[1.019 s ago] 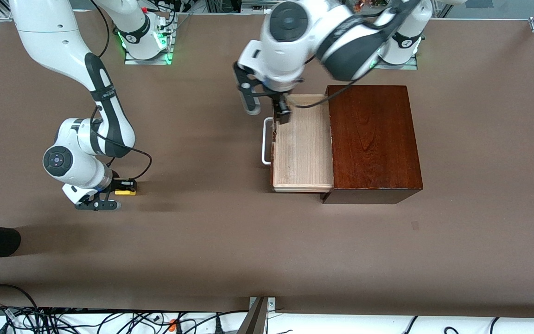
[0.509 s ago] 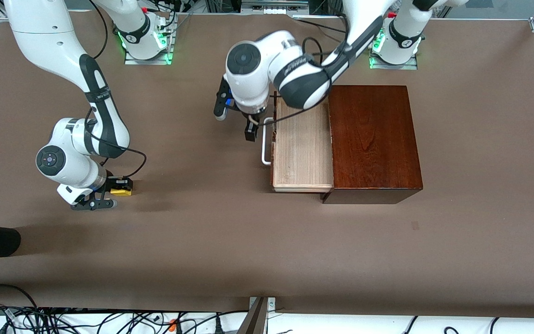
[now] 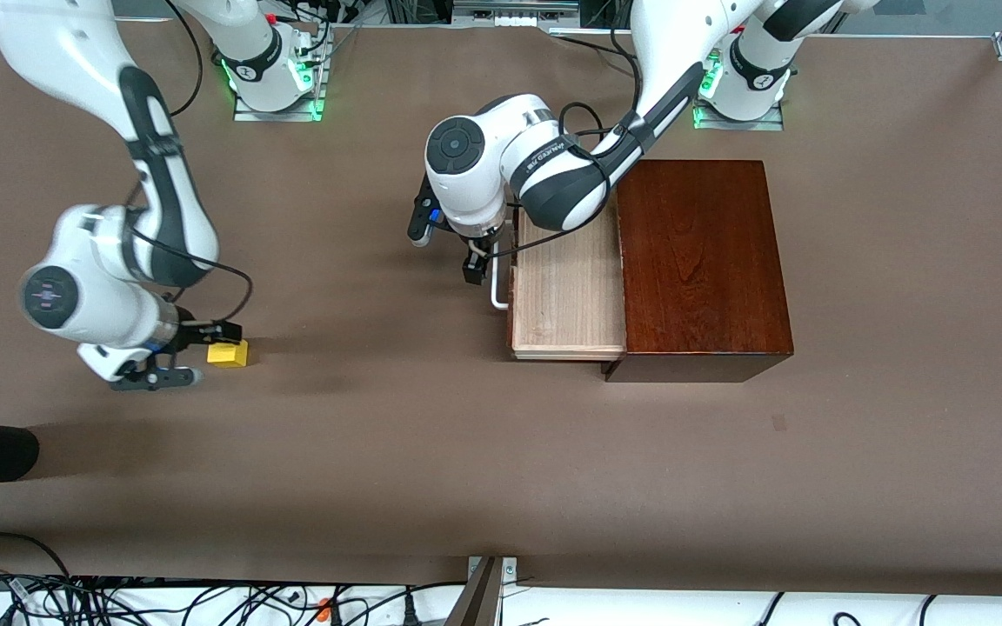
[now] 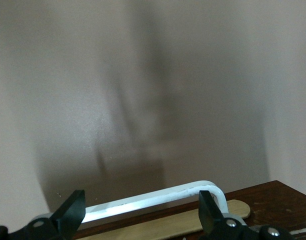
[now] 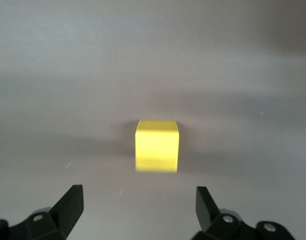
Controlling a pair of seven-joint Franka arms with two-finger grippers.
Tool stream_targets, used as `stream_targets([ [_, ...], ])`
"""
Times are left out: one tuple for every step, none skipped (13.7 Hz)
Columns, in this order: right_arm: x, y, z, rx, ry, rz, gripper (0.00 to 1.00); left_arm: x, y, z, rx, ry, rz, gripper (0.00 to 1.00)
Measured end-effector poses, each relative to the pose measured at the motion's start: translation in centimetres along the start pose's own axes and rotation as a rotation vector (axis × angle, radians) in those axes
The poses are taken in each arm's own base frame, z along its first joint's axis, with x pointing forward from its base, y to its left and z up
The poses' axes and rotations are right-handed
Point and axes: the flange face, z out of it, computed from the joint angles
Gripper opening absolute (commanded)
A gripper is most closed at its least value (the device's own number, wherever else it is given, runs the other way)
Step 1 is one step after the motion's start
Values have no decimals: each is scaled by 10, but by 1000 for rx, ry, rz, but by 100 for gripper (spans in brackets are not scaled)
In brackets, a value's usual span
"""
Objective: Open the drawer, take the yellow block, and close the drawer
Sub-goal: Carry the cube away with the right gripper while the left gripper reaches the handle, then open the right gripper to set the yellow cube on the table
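**Block's on the table, drawer hanging open**

My right gripper [image 3: 192, 352] sits over the table [image 3: 379, 435] toward my right arm's end, wrist bent so the fingers [image 5: 70, 205] point nearly straight down, spread wide apart with nothing between them. The yellow block [image 3: 229, 353] rests on the bare table well below those fingertips, not touching them.

My left arm reaches out from its base, elbow folded over the wooden box [image 3: 701, 261], and my left gripper [image 3: 477, 261] points down right at the white handle [image 4: 153, 200]. Fingers apart here too, lined up along the bar without pinching it.

The drawer [image 3: 566, 296] is pulled out from the box. What I can see of its pale wood floor has nothing lying on it.
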Motion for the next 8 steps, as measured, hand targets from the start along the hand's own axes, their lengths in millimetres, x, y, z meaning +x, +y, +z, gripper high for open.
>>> stream_targets([
  [-3,3,-34,4,-25,1,100,-1,-1,0,2,-5,0,100],
  [-7,6,-73,1,-46,1,100,-4,-2,1,4,-18,-1,100],
  [-13,8,-112,-4,-58,0,100,-7,-3,3,2,-33,-3,100],
  [-19,7,-146,-8,-65,-3,100,-10,-4,5,-4,-50,-9,100],
  [-25,6,-171,-9,-70,-5,100,-13,-4,7,-11,-60,-23,100],
  [-31,5,-192,-9,-69,-6,100,-13,-4,7,-13,-63,-41,100],
  [-35,5,-208,-10,-59,-6,100,-13,-4,7,-15,-66,-60,100],
  [-39,6,-220,-11,-43,-4,100,-14,-4,7,-17,-70,-78,100],
])
